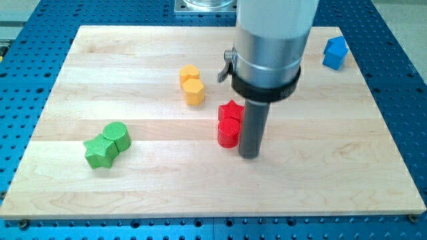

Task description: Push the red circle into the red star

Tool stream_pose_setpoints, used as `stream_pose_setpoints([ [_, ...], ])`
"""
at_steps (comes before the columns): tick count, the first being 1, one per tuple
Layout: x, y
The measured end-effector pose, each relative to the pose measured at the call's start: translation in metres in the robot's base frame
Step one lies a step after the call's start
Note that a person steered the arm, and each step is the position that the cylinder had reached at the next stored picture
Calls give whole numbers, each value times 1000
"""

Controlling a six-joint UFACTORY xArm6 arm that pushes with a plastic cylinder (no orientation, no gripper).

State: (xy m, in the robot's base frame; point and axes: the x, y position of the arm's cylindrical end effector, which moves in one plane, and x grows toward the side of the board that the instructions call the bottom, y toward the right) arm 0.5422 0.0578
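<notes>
Tabletop point(167, 187): pale wooden board, light grain running left to right in plank-like strips, set on a blue perforated metal base point(400, 73) with regular rows of holes.

Arm: broad cylindrical housing point(270, 40), matte silver-grey, with a black ring at its lower edge, enters from the frame's top centre. Below it a straight dark grey rod descends. My tip point(249, 156) rests on the wood just right of centre. No jaws on this rig, so nothing is grasped; the rod ends plain.

Red circle point(228, 134): short upright cylinder, glossy, flat round top. Being round, it has no heading in plan; its only long axis is vertical. It sits just left of my tip, very close; whether they touch I cannot tell.

Red star point(230, 111): same glossy red, notched outline, directly above the circle in the frame and touching it. The pair forms a short column running top to bottom of the frame. Which way the star's points face is too small to read.

Other blocks, all smooth and solid in colour:
- Two yellow blocks, upper centre-left: upper yellow block point(189, 73) and a yellow hexagon point(194, 91) below it, touching.
- Green star point(99, 151) at lower left, with a green circle point(117, 136) against its upper right.
- Two blue blocks, a triangular one above a squarish one, touching, at the board's upper right edge, well apart from the rest.
</notes>
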Motion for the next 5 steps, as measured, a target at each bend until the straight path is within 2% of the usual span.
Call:
stream_pose_setpoints([
  [1,37,-9],
  [2,42,-52],
  [3,14,-57],
  [5,11,-44],
])
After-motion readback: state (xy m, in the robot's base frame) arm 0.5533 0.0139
